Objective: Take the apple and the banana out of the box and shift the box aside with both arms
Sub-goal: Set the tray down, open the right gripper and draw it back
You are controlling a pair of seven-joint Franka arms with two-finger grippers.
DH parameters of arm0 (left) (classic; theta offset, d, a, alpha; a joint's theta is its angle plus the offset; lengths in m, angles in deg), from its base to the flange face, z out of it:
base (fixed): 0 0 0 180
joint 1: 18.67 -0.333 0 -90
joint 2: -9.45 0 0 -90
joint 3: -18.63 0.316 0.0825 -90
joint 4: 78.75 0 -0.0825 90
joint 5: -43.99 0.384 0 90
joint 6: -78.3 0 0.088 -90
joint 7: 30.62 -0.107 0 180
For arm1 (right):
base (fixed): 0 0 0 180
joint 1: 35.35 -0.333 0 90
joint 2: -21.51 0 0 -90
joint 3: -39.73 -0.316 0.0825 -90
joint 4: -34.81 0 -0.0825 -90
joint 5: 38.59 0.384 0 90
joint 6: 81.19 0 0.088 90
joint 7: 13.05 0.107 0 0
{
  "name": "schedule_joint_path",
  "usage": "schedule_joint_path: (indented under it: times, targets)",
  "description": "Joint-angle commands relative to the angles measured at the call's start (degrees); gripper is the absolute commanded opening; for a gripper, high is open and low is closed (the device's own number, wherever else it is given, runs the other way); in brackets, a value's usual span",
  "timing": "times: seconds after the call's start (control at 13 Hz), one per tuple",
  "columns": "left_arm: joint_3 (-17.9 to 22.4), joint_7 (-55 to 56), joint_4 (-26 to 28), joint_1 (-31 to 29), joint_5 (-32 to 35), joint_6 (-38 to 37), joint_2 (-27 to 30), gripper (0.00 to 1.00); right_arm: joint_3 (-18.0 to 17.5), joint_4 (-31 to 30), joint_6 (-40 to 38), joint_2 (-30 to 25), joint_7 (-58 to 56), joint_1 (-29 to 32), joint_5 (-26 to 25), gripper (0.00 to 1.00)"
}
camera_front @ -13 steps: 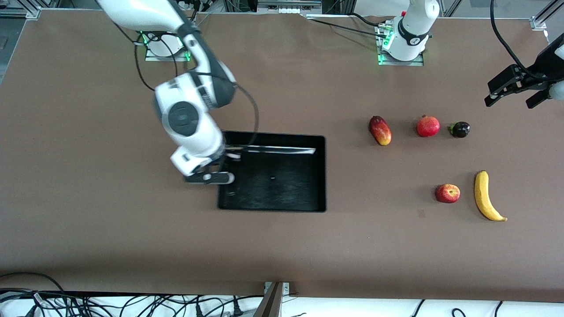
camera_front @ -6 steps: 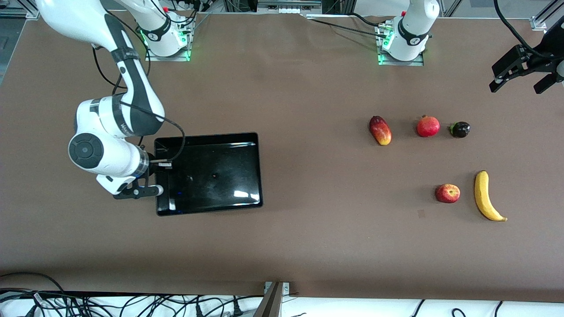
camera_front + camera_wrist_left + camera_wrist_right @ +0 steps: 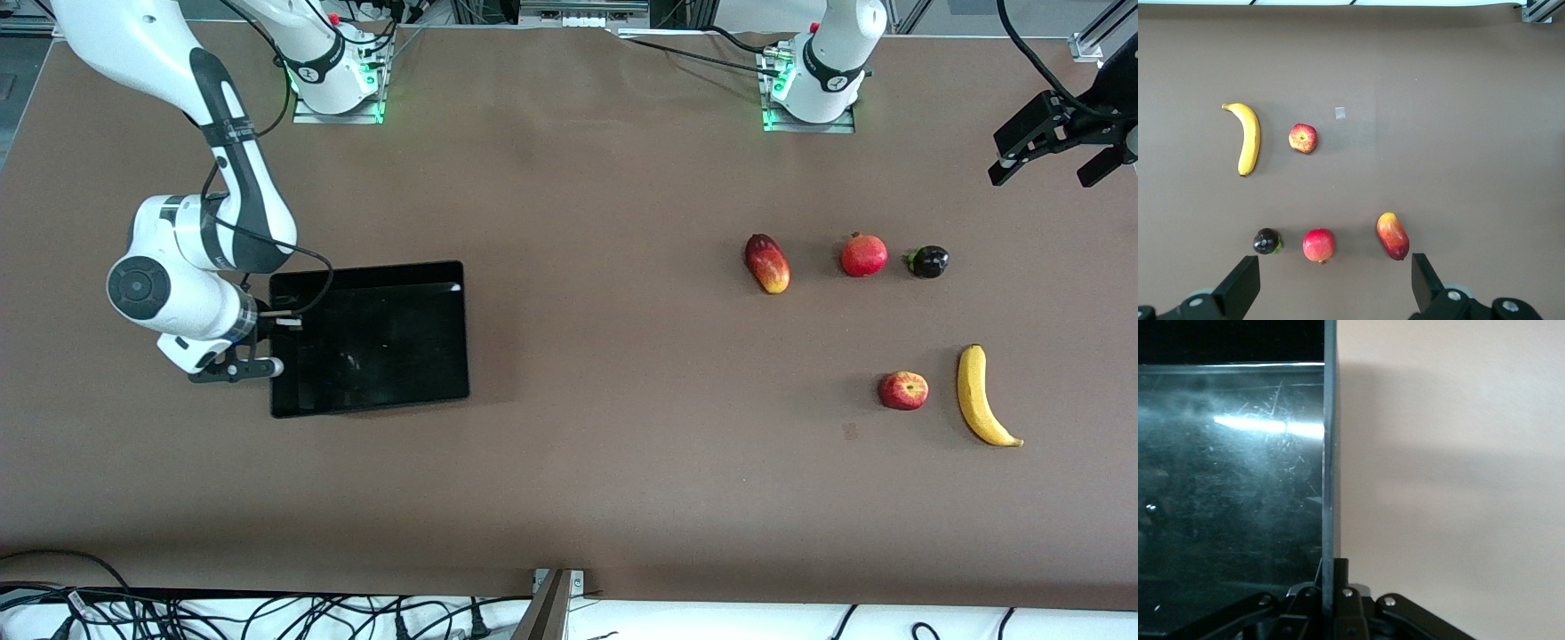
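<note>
Now my right gripper (image 3: 267, 342) is clamped on the low wall of the shallow glossy black plastic box (image 3: 369, 338), at the edge toward the right arm's end of the table, and over the last second I have carried it through the air, lowering it, well away from the middle of the brown table (image 3: 569, 498) toward that end. The box is empty, so it looks nearly set aside.

My left gripper (image 3: 1058, 151) waits, fingers spread wide and holding nothing, over the left arm's end. The small red, yellow-streaked apple (image 3: 903, 390) and the long curved yellow banana (image 3: 981, 397) lie side by side on the table there, unmoved.
</note>
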Motion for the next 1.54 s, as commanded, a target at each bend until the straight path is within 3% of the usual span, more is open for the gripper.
schedule_joint_path:
  times: [0.0,0.46,0.54,0.62,0.69,0.77,0.85,1.15,1.46]
  targets:
    - [0.63,0.0,-0.28,0.18,-0.21,-0.87,-0.04,1.0,2.37,-6.34,3.46,-3.55,-2.54,-0.18,0.84,0.0]
    - [0.72,0.08,0.68,-0.96,-0.21,-0.96,-0.12,1.0,2.9,-8.73,4.52,-3.2,-2.54,1.13,0.93,0.0]
    - [0.63,0.26,0.69,-0.97,-0.21,-0.96,-0.04,1.0,2.9,-8.73,4.52,-3.11,-2.54,1.13,0.93,0.13]
    - [0.55,0.26,0.77,-0.97,-0.21,-0.96,-0.12,1.0,2.9,-8.73,4.52,-2.93,-2.45,1.13,0.93,0.38]
    - [0.55,0.26,0.86,-0.97,-0.21,-1.04,-0.04,1.0,2.9,-8.73,4.43,-3.02,-2.45,1.13,0.93,0.69]
    - [0.55,0.18,0.86,-0.97,-0.21,-1.57,-0.12,1.0,2.9,-8.55,4.26,-3.11,-2.36,1.13,0.93,0.88]
    - [0.63,0.26,0.86,-0.97,-0.21,-1.75,-0.12,1.0,2.82,-8.12,3.91,-3.63,-2.19,1.05,0.84,1.0]
    - [0.55,0.26,1.12,-0.97,-0.21,-2.36,-0.12,1.0,1.06,-1.54,-0.91,-7.94,-1.74,0.34,0.75,1.0]
    - [0.55,0.35,1.3,-0.96,-0.3,-2.27,-0.12,1.0,0.97,13.21,-18.81,-10.13,-1.31,-1.85,0.84,1.0]
